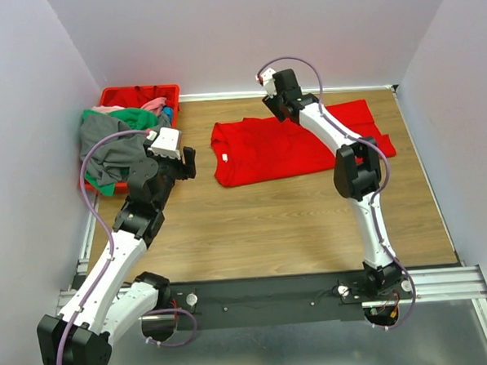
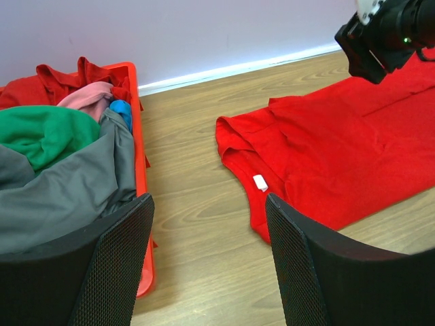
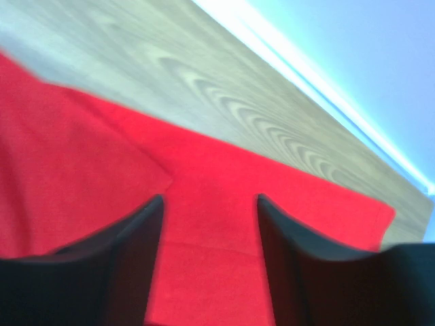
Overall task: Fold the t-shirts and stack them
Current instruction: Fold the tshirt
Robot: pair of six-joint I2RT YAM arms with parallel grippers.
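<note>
The red t-shirt (image 1: 299, 143) is lying partly folded on the desk (image 1: 270, 230), its white neck label (image 2: 259, 182) pointing toward the red crate (image 1: 141, 91), where other t-shirts (image 1: 115, 152) are lying heaped. The right jaws are hovering parted and empty over the shirt's far edge. The left jaws are gaping empty between crate and shirt.

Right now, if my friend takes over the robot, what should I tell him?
Left claw open, empty, hovering between the crate and the red t-shirt.
Right claw open, empty, above the red t-shirt's far part.
Red t-shirt on the table, partly folded.
Grey shirt, green shirt and pink shirt heaped in the crate.
Done: red t-shirt partly folded, nothing stacked. Left: fold each, stack them.
</note>
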